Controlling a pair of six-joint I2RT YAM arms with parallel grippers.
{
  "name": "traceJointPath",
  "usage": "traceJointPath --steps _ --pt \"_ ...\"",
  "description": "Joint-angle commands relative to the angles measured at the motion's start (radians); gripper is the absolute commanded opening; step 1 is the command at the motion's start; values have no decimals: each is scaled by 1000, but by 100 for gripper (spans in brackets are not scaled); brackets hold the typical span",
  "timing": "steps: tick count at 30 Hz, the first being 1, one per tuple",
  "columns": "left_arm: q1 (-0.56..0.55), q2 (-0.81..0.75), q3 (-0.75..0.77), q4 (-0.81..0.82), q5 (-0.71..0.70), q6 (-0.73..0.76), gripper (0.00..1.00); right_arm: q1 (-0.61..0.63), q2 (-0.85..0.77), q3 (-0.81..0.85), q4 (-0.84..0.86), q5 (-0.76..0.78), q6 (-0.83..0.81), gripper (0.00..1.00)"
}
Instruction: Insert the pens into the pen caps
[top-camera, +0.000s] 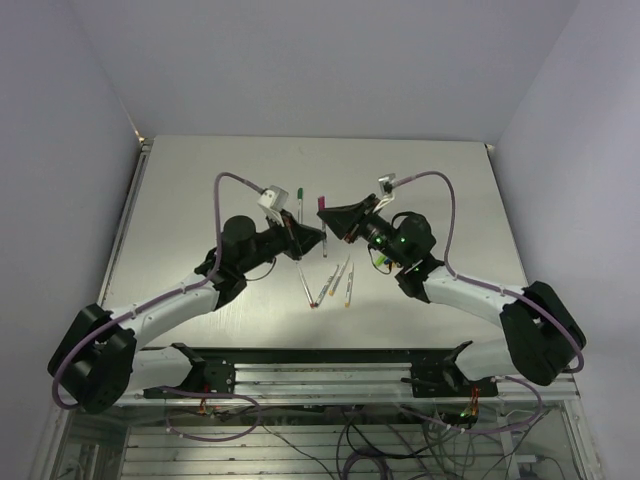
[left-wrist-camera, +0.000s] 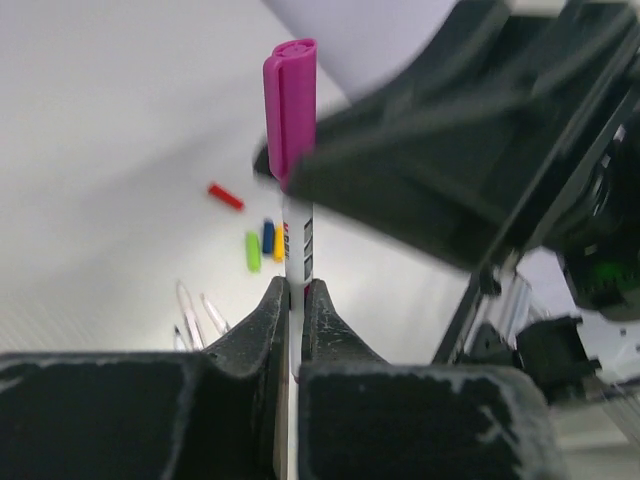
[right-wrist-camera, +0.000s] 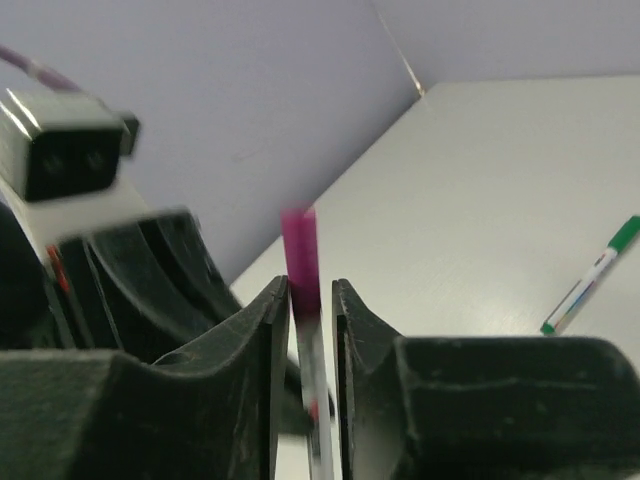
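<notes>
L fingers (left-wrist-camera: 265, 320) clamped on 1 pen (left-wrist-camera: 297, 250) w/ magenta cap (left-wrist-camera: 291, 100) on; R fingers (right-wrist-camera: 265, 340) slightly apart either side of that cap. 4 loose caps (left-wrist-camera: 253, 250) beyond L fingers.

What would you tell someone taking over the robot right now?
Left end effector: shut on the thin whitish pen.
Right end effector: jaws slightly apart around the magenta plastic cap sitting on that pen.
Table: loose stubby red cap, green cap, blue cap, yellow cap; four bare pens together; a green-ended pen farther back.
Done: magenta cap on.
Left: set that pen down, cap the rest, probably four.
</notes>
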Motion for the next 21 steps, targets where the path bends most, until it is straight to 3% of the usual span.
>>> traceJointPath --steps 1,4,8,14,21 --pt "32 -58 33 181 -94 13 7 34 -61 62 -294 16 -97 29" --pt "32 -51 12 166 -94 11 7 34 -129 114 -348 91 -144 45" --pt "32 -32 -13 145 -108 10 7 33 -245 142 -389 199 -191 53" --pt "32 20 21 74 -168 47 7 33 -447 111 -545 368 -233 54" --pt "46 196 210 -183 -336 171 7 33 -585 91 -794 549 -217 53"
